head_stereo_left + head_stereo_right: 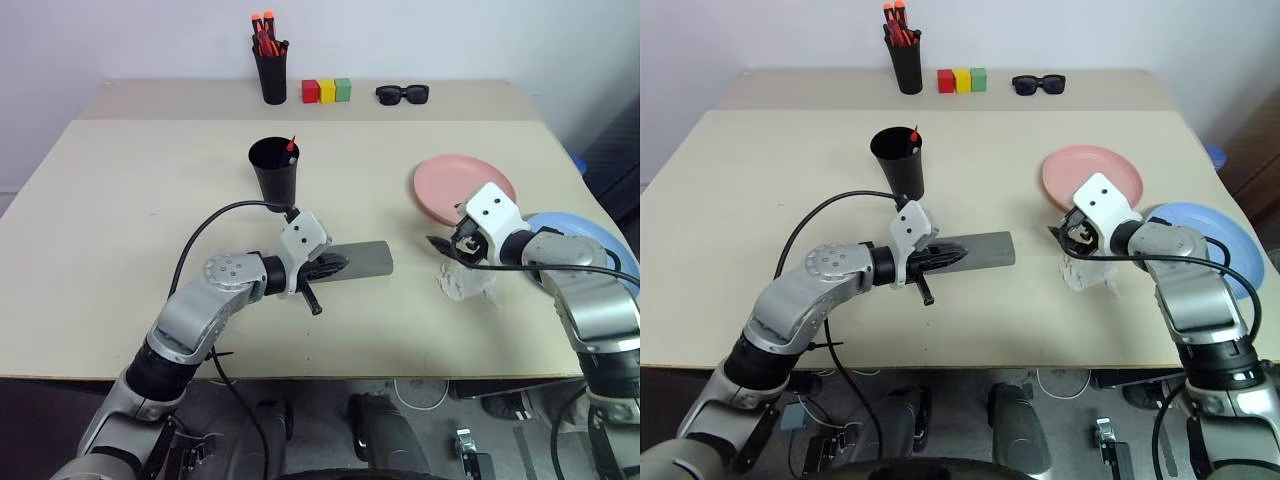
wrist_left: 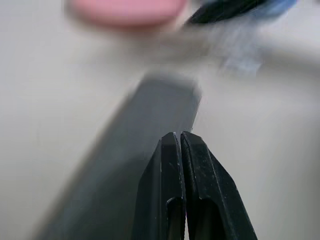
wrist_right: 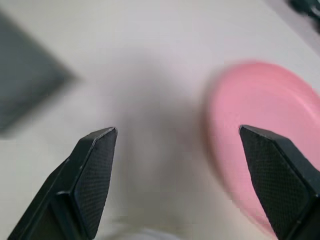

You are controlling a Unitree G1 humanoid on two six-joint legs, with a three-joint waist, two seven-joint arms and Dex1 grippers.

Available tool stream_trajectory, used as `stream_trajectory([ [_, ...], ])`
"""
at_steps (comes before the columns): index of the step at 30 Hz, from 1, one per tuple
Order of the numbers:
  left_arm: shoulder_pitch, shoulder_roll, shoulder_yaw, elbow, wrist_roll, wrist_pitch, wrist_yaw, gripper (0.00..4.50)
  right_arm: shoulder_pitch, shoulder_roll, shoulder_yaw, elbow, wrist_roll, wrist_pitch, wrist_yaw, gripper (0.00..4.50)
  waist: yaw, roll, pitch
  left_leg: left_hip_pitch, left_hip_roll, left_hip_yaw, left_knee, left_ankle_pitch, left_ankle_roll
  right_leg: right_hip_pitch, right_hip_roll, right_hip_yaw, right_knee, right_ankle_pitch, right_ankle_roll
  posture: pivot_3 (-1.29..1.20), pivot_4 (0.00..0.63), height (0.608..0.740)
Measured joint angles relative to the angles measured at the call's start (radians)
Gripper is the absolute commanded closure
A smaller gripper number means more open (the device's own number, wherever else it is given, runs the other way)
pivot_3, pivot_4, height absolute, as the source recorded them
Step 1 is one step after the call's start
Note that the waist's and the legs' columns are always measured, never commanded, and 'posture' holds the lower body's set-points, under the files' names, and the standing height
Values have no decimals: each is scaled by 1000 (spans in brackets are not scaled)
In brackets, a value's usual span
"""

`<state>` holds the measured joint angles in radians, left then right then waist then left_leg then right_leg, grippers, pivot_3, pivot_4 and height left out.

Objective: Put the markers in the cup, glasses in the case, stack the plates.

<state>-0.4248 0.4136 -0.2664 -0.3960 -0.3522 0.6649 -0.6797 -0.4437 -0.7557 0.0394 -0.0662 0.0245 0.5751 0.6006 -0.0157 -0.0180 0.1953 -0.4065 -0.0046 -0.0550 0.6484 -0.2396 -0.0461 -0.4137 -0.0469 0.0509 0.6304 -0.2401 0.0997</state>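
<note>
- The pink plate (image 1: 460, 187) lies flat toward the table's right edge. The blue plate (image 1: 1225, 232) sits just beside it, nearer the right edge and partly behind the right arm. They look close or touching, but I cannot tell which.
- Both plates look like light, stiff plastic with a smooth, slippery face. My judgement is that the raised rim is the place to pinch, one finger over it and one under, since a flat plate offers nothing else.
- The right gripper (image 3: 175, 165) hovers near the pink plate's near rim with its jaws spread wide and holding nothing.
- The grey case (image 1: 362, 260) lies shut near the middle of the table. It is a rigid shell with a hinge and is probably best taken across its narrow width.
- The left gripper (image 2: 181, 150) has its jaws clenched together, empty, over the case's near end.
- The black cup (image 1: 273, 168) stands upright behind the case, toward the far edge, with a red marker (image 1: 291, 145) poking out. It looks light and tippy.
</note>
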Motion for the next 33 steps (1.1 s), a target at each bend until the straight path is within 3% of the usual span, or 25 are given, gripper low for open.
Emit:
stream_trajectory([
  [4,38,4,36,-19,-32,-66,-45,4434,-73,12,118,232,-154,-149,-86,533,2,0,0,0,0,0,0,0,0,0,0,0,0,0,0,0,150,740],
  [6,61,13,47,-20,-36,-71,-60,4500,-109,43,147,328,-198,-221,-124,1062,-1,1,0,0,0,0,0,0,0,0,1,1,0,0,0,0,150,740],
  [13,147,17,54,-92,-75,-108,-84,4500,-164,67,191,508,-292,-368,-175,4433,-1,1,0,0,0,0,0,0,0,0,1,0,0,2,4,0,150,740],
  [17,166,1,55,-99,-86,-107,-68,4500,-159,68,186,485,-297,-375,-170,4433,-1,1,0,0,0,0,0,0,0,0,1,0,1,2,3,0,150,740],
  [21,167,-5,53,-98,-95,-109,-66,4500,-110,18,151,340,-295,-345,-142,4433,3,1,0,0,0,-1,0,0,0,0,1,0,1,2,4,0,150,740],
  [29,119,-29,43,-23,-105,-146,-120,4500,120,-166,-151,-83,-198,-115,8,4433,5,2,-1,1,0,-1,1,0,1,2,1,0,0,0,1,0,150,740],
  [33,75,-48,28,63,-104,-180,-172,4500,374,-218,-322,-200,-173,-55,91,4433,6,2,-1,2,0,-1,1,0,1,3,1,-1,0,0,1,0,150,740],
])
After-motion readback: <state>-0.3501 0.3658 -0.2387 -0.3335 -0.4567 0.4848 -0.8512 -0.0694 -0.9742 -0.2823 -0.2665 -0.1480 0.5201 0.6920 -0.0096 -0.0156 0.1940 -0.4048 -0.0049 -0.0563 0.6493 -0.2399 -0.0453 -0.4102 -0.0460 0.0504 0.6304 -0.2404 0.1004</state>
